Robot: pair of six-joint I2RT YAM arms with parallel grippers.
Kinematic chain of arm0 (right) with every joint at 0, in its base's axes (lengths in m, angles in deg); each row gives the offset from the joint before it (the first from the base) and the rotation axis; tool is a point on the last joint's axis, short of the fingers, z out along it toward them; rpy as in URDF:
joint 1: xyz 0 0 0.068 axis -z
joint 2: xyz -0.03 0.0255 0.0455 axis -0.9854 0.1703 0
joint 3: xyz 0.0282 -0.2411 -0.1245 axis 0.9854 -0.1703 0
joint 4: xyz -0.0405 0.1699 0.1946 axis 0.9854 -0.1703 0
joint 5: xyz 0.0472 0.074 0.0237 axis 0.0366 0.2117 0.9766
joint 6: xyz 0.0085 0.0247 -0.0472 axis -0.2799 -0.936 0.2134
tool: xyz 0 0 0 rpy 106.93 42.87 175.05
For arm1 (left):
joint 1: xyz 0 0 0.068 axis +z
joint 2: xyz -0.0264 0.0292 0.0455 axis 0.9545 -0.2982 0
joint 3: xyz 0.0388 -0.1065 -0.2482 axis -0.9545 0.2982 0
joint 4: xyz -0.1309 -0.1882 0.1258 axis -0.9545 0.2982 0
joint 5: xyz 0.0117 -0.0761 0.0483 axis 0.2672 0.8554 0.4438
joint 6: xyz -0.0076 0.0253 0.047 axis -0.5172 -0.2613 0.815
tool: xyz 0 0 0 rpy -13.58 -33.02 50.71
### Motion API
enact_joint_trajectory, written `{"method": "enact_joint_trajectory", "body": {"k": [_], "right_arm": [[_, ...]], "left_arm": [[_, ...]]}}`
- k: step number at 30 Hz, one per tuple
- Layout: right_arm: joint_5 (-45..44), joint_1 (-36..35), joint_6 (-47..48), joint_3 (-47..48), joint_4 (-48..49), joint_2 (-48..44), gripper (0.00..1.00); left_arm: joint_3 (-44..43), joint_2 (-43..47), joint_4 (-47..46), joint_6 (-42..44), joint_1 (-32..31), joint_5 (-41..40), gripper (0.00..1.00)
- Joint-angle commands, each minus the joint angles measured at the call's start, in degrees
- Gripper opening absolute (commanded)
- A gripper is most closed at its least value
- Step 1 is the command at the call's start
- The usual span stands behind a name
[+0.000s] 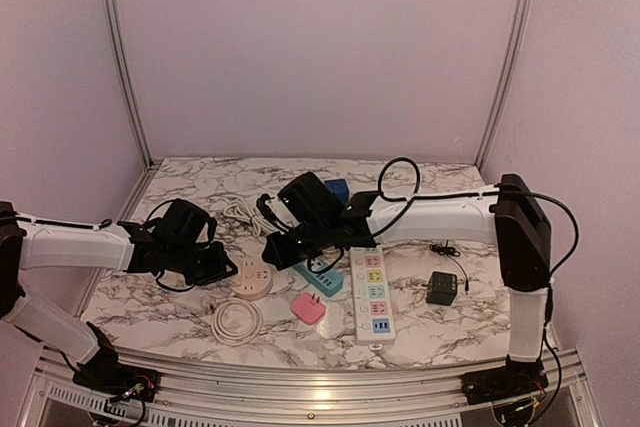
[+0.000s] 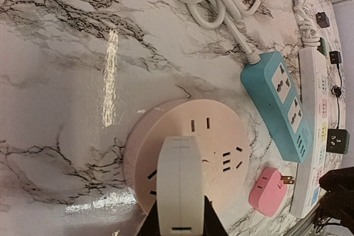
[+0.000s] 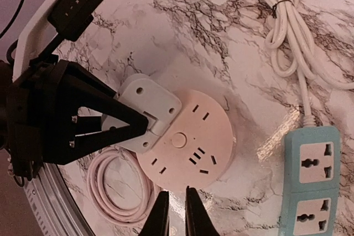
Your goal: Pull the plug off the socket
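Observation:
A round pink socket point(image 1: 254, 280) lies on the marble table, also in the left wrist view point(image 2: 218, 136) and the right wrist view point(image 3: 191, 147). A white plug point(image 2: 178, 183) sits in it near its edge point(image 3: 145, 108). My left gripper point(image 1: 222, 268) is shut on the plug, one black finger point(image 3: 119, 119) on each side of it point(image 2: 180, 222). My right gripper point(image 3: 177, 205) has its jaws almost together with nothing between them, tips in the air a little higher than the socket, just right of it in the top view point(image 1: 282, 250).
A teal power strip point(image 1: 318, 279) and a white power strip point(image 1: 371, 295) lie right of the socket. A pink adapter point(image 1: 308, 308), a dark adapter point(image 1: 441, 288), a blue block point(image 1: 337, 188) and coiled cables point(image 1: 237, 320) lie around.

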Motion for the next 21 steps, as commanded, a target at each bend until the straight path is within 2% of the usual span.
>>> {"method": "enact_joint_trajectory", "body": {"k": [1,9,21], "right_arm": [[4.29,0.50,-3.49,3.39,5.19,4.31,0.09],[5.48,0.61,-3.57,7.62,4.68,9.26,0.08],[3.80,0.64,-2.88,7.61,2.74,12.82,0.06]], "left_arm": [[0.28,-1.54,6.09,1.31,0.11,1.80,0.00],[-1.30,-2.63,6.51,1.83,0.10,2.19,0.00],[-1.84,-2.46,5.90,0.95,0.09,3.17,0.00]]}}
